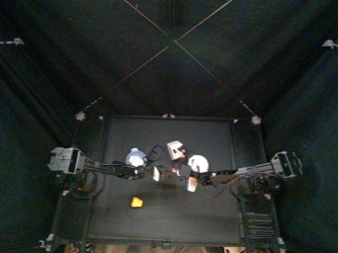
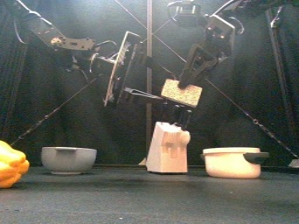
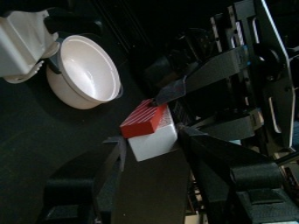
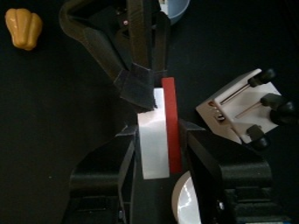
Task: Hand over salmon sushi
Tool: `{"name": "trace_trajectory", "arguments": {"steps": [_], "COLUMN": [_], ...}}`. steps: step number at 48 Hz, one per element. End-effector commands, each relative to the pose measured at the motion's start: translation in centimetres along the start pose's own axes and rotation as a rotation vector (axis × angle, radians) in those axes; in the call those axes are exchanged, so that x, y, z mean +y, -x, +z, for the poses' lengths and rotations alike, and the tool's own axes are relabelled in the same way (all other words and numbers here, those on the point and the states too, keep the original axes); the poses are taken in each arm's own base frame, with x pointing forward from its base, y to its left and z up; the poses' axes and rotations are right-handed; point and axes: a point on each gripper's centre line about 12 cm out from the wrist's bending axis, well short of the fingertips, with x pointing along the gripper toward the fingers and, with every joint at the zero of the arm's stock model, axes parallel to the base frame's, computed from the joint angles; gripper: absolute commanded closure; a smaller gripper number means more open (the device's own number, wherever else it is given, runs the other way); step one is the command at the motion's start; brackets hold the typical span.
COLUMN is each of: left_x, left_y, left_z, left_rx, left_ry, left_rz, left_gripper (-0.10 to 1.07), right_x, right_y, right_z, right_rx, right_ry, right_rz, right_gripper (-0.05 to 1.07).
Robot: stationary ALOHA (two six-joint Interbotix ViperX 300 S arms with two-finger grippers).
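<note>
One salmon sushi (image 4: 159,131), white block with red-orange strip, clamped in right jaws; left jaws apart around it.

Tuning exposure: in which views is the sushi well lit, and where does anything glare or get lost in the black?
Left wrist view: sushi brightly lit, red top and white rice distinct; white bowl is the brightest spot, near glare. Right wrist view: sushi evenly lit. Front view: sushi looks well lit, and the black arms merge with the curtains. Top view: sushi is a pale speck on the dark table.
</note>
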Motion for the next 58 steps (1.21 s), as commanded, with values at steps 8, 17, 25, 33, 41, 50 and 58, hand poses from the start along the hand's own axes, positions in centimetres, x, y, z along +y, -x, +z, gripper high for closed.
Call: {"name": "trace_trajectory", "arguments": {"steps": [8, 17, 25, 33, 41, 50, 58], "left_x": [-1.0, -0.8, -0.4, 0.0, 0.3, 0.4, 0.3], "left_y": [-0.3, -0.1, 0.1, 0.7, 1.3, 1.9, 3.0], "left_z": [0.7, 0.6, 0.5, 0.3, -0.1, -0.3, -0.4], "left_rx": [-0.024, -0.022, -0.019, -0.013, -0.001, 0.014, 0.016], "left_ry": [0.0, -0.003, -0.008, -0.016, -0.05, -0.101, -0.183], "left_rz": [-0.031, -0.027, -0.018, -0.012, -0.022, -0.043, -0.102], "left_gripper": [0.33, 0.43, 0.43, 0.43, 0.43, 0.43, 0.44], "right_x": [0.0, 0.5, 0.5, 0.6, 0.6, 1.0, 0.8], "right_y": [0.7, 0.6, 0.8, 0.9, 1.2, 1.9, 3.6], "right_z": [1.5, 1.4, 1.5, 1.3, 1.5, 1.9, 1.8], "right_rx": [-0.048, -0.05, -0.054, -0.053, -0.06, -0.106, -0.208], "right_ry": [-0.001, 0.008, 0.001, 0.001, -0.004, -0.03, -0.057], "right_rz": [0.007, 0.021, 0.024, 0.028, 0.031, 0.088, 0.181], "right_gripper": [0.37, 0.26, 0.09, 0.02, 0.02, 0.02, 0.02]}}
